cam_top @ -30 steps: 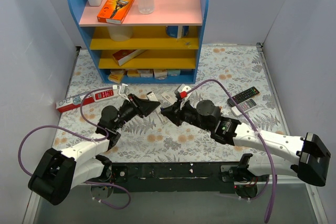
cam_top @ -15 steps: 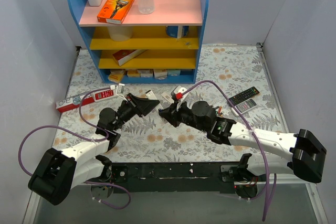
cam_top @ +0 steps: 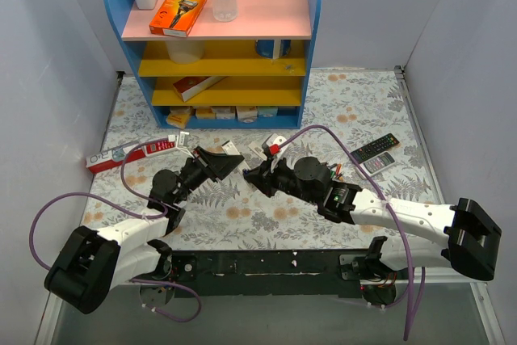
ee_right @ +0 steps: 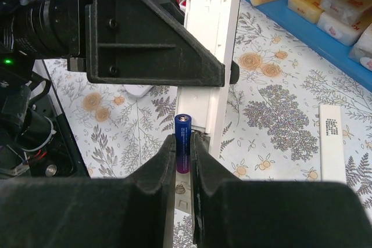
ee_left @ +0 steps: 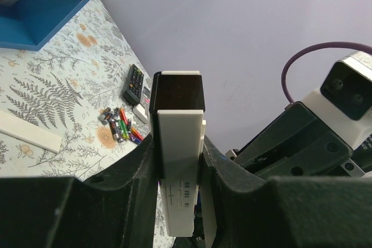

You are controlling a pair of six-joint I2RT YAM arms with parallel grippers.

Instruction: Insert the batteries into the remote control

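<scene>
My left gripper (ee_left: 177, 149) is shut on the slim white remote control (ee_left: 178, 114), held off the table with its dark end pointing away. In the right wrist view the remote (ee_right: 212, 33) shows an open battery bay. My right gripper (ee_right: 184, 146) is shut on a blue-purple battery (ee_right: 183, 135), whose tip is at the remote's near end. In the top view the two grippers, left (cam_top: 236, 161) and right (cam_top: 252, 174), meet tip to tip at mid table. Several loose batteries (ee_left: 120, 127) lie on the mat.
A white strip (ee_right: 332, 143) lies flat on the mat near the grippers. A black remote (cam_top: 376, 149) and a shorter white remote (cam_top: 378, 164) lie at the right. The blue shelf unit (cam_top: 218, 46) stands at the back. A red toothpaste box (cam_top: 133, 152) lies at the left.
My right gripper has moved a little down with the battery, at the end of the remote. My left gripper has shifted slightly.
</scene>
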